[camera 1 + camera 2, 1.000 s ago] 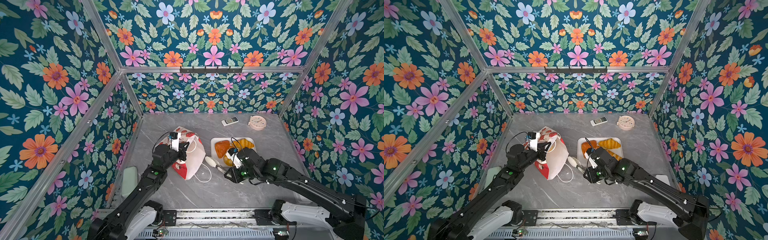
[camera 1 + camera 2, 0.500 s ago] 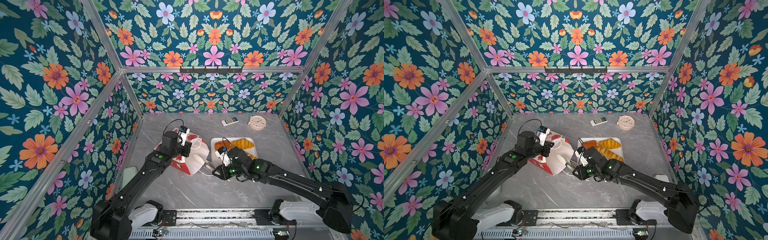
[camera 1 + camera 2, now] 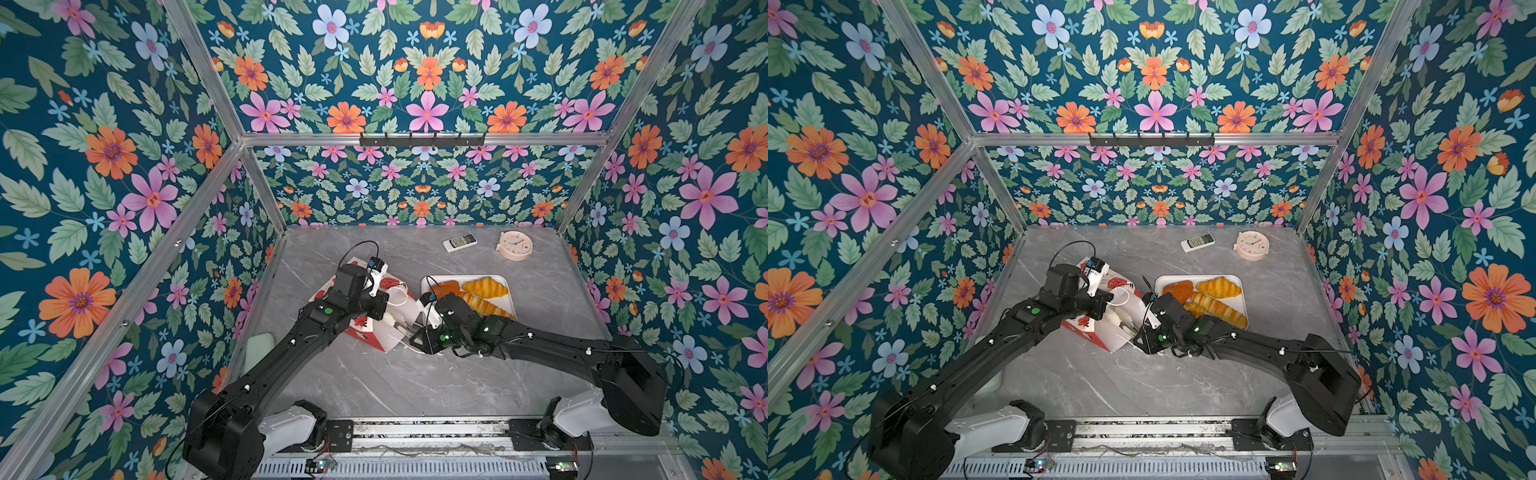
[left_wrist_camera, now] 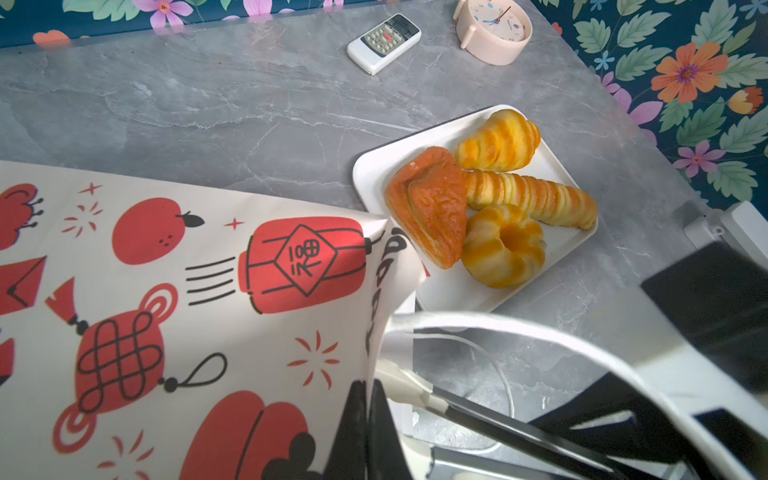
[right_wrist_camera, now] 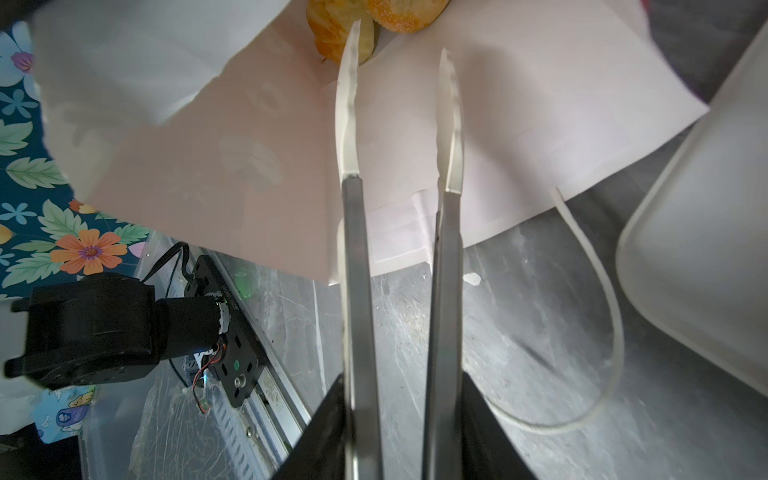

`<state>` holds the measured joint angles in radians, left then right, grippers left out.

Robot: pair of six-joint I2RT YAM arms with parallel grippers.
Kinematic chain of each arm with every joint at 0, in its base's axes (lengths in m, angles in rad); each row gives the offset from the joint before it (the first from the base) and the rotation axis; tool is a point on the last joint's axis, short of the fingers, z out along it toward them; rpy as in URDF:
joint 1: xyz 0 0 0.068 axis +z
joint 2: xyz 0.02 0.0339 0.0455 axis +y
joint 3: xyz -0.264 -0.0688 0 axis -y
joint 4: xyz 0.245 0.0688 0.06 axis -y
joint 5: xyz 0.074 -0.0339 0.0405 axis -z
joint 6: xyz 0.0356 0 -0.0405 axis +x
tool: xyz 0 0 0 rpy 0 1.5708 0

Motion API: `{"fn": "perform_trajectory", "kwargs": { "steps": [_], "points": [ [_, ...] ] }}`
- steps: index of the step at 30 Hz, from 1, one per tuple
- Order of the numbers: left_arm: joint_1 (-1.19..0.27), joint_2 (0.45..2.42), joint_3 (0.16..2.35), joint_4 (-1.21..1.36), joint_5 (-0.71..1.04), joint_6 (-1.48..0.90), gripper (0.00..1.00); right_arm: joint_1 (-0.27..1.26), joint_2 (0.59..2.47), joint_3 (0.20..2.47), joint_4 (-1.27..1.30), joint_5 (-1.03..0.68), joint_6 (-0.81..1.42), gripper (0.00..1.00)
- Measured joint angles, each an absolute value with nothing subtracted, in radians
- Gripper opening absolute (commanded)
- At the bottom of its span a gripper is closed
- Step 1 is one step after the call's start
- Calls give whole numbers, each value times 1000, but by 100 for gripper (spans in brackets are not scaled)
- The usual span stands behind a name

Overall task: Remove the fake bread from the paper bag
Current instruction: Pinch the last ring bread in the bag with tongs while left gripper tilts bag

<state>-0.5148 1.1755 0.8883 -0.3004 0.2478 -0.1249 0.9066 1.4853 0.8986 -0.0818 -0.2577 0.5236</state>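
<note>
Since a second ago the left gripper (image 4: 368,392) has shifted rightward with the rim of the white paper bag with red cartoon prints (image 3: 384,338), and the right gripper (image 5: 399,54) has slid from beside the white rectangular tray (image 4: 457,286) into the bag's mouth. The bag lies on its side. The left fingers are pinched tight on its paper edge. The right fingers stand slightly apart, holding nothing, near glossy golden-yellow fake bread (image 5: 326,39) deep inside. Four more pieces lie on the tray: a croissant (image 4: 496,141), a long twisted stick (image 4: 536,201), a ring donut (image 4: 503,245) and a brown triangular pastry (image 4: 432,208).
</note>
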Motion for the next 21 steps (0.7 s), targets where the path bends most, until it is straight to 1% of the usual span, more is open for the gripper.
{"fn": "perform_trajectory", "kwargs": {
  "steps": [7, 13, 21],
  "points": [
    [-517, 1184, 882, -244, 233, -136, 0, 907, 1572, 952, 0, -252, 517, 39],
    [-517, 1183, 882, -208, 216, -159, 0, 906, 1627, 986, 18, -201, 517, 38],
    [-516, 1186, 881, -183, 211, -177, 0, 906, 1694, 999, 101, -262, 525, 39]
  ]
}}
